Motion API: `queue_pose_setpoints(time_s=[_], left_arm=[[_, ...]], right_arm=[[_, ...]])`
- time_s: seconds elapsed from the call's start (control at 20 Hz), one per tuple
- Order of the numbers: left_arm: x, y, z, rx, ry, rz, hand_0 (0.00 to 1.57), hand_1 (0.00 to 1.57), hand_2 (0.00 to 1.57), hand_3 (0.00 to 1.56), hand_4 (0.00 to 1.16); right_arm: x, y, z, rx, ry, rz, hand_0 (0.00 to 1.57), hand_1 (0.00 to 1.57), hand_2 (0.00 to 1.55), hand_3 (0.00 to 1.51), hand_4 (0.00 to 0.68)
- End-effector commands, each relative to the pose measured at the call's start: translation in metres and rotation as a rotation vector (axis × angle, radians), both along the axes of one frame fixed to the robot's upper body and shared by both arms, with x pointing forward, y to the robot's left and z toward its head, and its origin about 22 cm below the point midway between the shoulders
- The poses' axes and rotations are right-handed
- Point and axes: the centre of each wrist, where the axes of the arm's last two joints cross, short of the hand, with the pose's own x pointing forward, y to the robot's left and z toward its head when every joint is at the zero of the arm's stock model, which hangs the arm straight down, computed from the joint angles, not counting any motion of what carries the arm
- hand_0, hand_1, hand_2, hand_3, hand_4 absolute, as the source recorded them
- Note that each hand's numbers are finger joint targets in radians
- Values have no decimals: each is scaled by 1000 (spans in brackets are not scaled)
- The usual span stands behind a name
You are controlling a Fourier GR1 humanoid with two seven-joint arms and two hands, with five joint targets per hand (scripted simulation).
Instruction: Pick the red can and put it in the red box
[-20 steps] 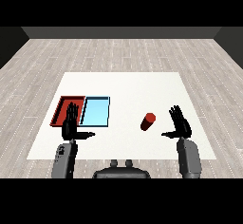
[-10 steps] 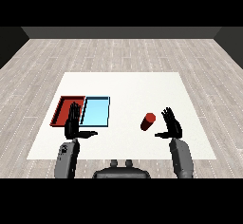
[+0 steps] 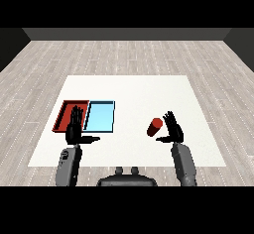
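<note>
Fingers: right hand [image 3: 171, 129] spread wide, empty; left hand [image 3: 75, 129] likewise.
Red can [image 3: 155, 126]: on worktop [image 3: 134, 91], just beside right hand at its 9 o'clock.
Handling: probably light, rigid, smooth; grasp mid-body.
Red tray [image 3: 63, 113]: far left.

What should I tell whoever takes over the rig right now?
Right hand: open, fingers straight, just right of the red can, not gripping it.
Left hand: open, over the near edge of the red tray, holding nothing.
The can stands on the white table, right of the light blue tray, which lies against the red tray's right side.
Done: nothing picked.
Left: grasp the can, carry it past the blue tray, set it in the red tray.
</note>
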Motion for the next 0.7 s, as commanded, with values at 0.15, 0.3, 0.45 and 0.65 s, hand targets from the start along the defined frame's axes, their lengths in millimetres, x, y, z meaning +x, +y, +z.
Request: queue_pose_setpoints(time_s=[0.15, 0.3, 0.45, 0.65], left_arm=[[-4, 5, 1, -25, -10, -8, 0, 0, 0, 0, 0], [11, 2, -4, -26, -15, -1, 0, 0, 0, 0, 0], [6, -17, 7, -22, -17, -19, 0, 0, 0, 0, 0], [-8, 15, -5, -16, -22, -15, 0, 0, 0, 0, 0]], right_arm=[[4, 29, -9, 24, 27, -1, 0, 0, 0, 0, 0], [21, 11, -8, -1, 18, 22, 0, 0, 0, 0, 0], [29, 5, 8, -3, 33, 22, 0, 0, 0, 0, 0], [2, 24, 9, -1, 58, 3, 0, 0, 0, 0, 0]])
